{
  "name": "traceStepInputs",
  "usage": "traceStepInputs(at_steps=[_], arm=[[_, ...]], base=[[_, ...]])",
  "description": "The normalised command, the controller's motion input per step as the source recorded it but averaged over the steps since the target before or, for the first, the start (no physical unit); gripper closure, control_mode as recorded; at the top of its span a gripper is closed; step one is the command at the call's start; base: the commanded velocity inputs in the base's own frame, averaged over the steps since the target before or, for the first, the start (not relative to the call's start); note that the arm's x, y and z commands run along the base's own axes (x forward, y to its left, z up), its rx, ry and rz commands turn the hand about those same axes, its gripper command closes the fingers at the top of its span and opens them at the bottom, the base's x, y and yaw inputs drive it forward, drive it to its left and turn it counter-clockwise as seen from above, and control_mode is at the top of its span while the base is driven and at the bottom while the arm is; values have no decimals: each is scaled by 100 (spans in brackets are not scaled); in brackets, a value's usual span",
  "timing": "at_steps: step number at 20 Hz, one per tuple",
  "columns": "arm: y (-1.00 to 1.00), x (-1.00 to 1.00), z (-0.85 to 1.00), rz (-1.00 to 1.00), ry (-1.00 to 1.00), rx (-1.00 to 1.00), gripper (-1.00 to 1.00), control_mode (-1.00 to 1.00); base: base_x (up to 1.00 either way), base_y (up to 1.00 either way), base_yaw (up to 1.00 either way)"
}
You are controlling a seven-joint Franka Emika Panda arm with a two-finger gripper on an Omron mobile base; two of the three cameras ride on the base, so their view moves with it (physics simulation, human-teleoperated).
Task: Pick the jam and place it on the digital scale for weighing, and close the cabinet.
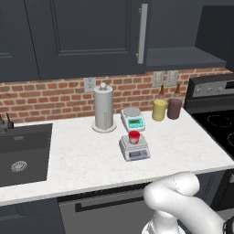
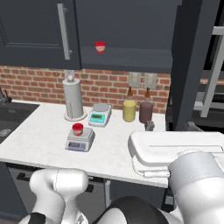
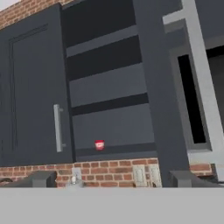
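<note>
The pincer (image 3: 111,180) shows in the hand view as two dark finger tips (image 3: 39,179) set far apart with nothing between them, so it stands wide and empty, raised toward the cabinet (image 3: 109,87). Straight ahead of it the cabinet stands open on its right half: the left door (image 3: 30,87) is shut with its silver bar handle (image 3: 57,127) upright, while the right door (image 3: 159,87) is swung out edge-on, just right of the pincer's line of sight. Inside, on the lowest shelf ahead and slightly left, sits a twin red jar (image 3: 99,145).

Below the pincer runs a white marbled counter (image 1: 82,160) backed by a red brick wall (image 1: 50,93) with wall sockets (image 2: 143,80). The jam (image 1: 134,136) stands upright on the plate of the digital scale (image 1: 134,149), near the counter's middle. Just behind it lies a second scale with a teal-green display (image 1: 133,119), and beside that a paper towel roll on a holder (image 1: 103,109). Further right, against the brick, stand a yellow jar (image 1: 159,109) and a dark reddish jar (image 1: 174,108), touching or nearly so. A dark sink (image 1: 23,153) is set into the counter at far left, and a black stove (image 1: 215,109) adjoins it at right.
</note>
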Motion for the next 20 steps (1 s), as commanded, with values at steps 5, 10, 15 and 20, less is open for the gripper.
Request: traceStepInputs(at_steps=[5, 10, 15, 20], arm=[[31, 14, 0, 21, 10, 0, -100, -100], [29, 11, 0, 21, 5, 0, -100, -100], [1, -84, 0, 6, -19, -1, -100, -100], [-22, -67, 0, -6, -19, 0, -100, -100]], base=[[0, 0, 0], [0, 0, 0], [0, 0, 0], [0, 0, 0]])
